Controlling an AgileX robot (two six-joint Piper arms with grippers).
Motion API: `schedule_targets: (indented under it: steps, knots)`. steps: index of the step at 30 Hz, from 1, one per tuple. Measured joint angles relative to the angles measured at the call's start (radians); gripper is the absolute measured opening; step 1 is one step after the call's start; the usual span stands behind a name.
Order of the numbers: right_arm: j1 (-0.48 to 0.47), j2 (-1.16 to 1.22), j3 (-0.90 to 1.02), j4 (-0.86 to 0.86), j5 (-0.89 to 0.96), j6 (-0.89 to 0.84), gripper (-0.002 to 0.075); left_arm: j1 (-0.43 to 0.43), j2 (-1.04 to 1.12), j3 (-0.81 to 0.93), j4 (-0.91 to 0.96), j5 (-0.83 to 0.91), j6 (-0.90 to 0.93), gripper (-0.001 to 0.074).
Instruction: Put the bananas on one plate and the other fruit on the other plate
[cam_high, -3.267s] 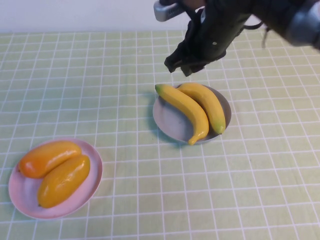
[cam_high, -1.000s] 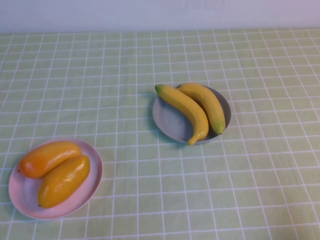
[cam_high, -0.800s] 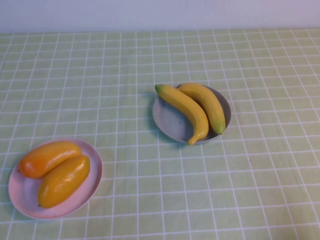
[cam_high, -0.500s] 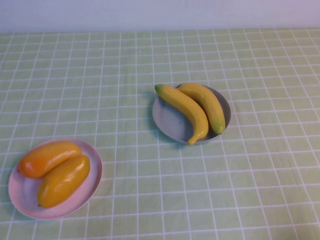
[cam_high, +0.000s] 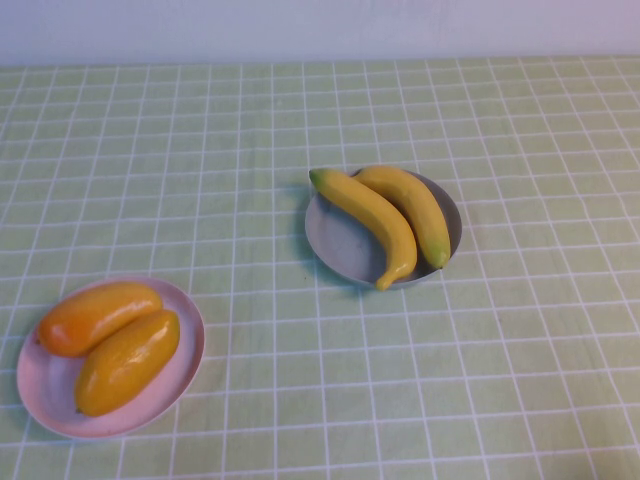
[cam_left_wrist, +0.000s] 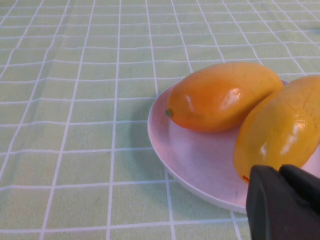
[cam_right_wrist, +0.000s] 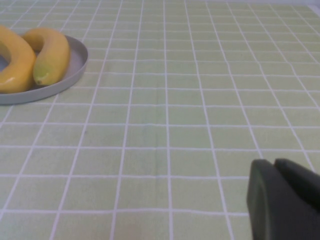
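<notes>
Two yellow bananas (cam_high: 380, 212) lie side by side on the grey-blue plate (cam_high: 336, 244) at the table's middle right; they also show in the right wrist view (cam_right_wrist: 30, 57) on that plate (cam_right_wrist: 75, 65). Two orange-yellow mango-like fruits (cam_high: 110, 340) lie on the pale pink plate (cam_high: 40, 385) at the front left, also in the left wrist view (cam_left_wrist: 225, 95). My left gripper (cam_left_wrist: 280, 172) is shut and empty, just beside the pink plate (cam_left_wrist: 185, 160). My right gripper (cam_right_wrist: 275, 165) is shut and empty, low over bare cloth, apart from the bananas. Neither arm shows in the high view.
A green checked cloth (cam_high: 200, 150) covers the whole table. A pale wall (cam_high: 300, 25) runs along the far edge.
The right arm, which hung over the far side of the grey-blue plate, has pulled back out of the high view. The fruit and plates have not moved.
</notes>
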Motion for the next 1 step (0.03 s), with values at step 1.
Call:
schedule_targets:
  steps: [1]
  knots:
    - [0.000,0.000,0.000,0.000,0.000,0.000,-0.0015,0.000,0.000,0.000,0.000,0.000,0.000,0.0002]
